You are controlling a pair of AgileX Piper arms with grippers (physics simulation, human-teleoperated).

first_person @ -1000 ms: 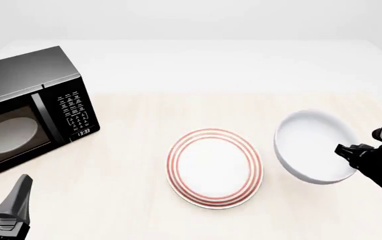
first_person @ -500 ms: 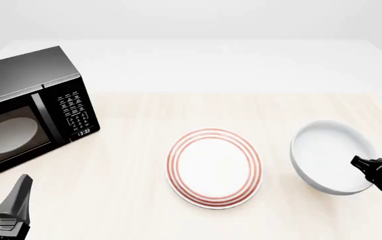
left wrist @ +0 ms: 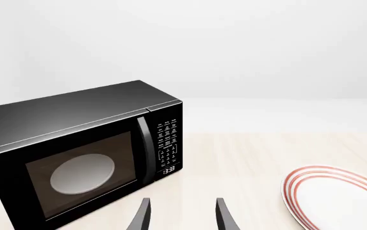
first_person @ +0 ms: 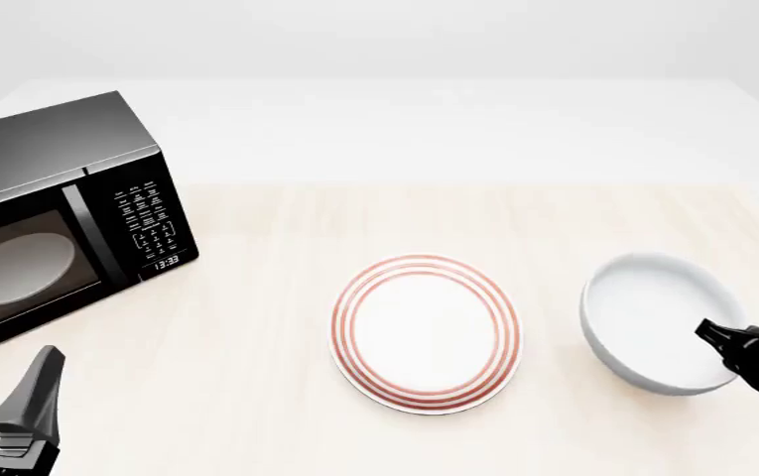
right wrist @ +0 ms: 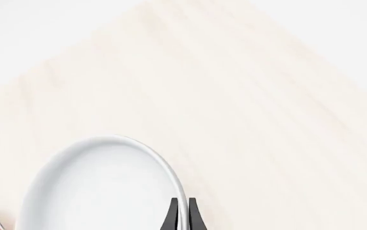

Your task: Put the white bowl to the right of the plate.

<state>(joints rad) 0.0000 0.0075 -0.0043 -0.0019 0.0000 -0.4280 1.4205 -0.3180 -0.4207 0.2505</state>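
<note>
Settling onto the counter [first_person: 287,228], the white bowl [first_person: 657,322] is still held at a tilt to the right of the plate [first_person: 427,333], a clear gap of bare wood between them. A second ago it hung tilted and higher in the front view, closer to the plate's rim; half a second ago it had swung out rightward and dropped, and since then it has sunk only a little further, its rim still tilted.

The right pincer [right wrist: 181,212] is pinched on the bowl's near-right rim, its two dark fingers [right wrist: 173,211] almost together with the thin white wall between them. From the front view the right arm reaches in from the lower right corner to that same rim.

The left pincer [left wrist: 182,214] sits idle near the microwave [first_person: 55,223], its fingers parted with nothing between them, unmoved across all three moments.

By my reading the bowl has reached its place and the carry is essentially done; what remains is to level it, let go of the rim and draw away without dragging the bowl. Whether its base fully rests on the counter cannot be told for certain.
</note>
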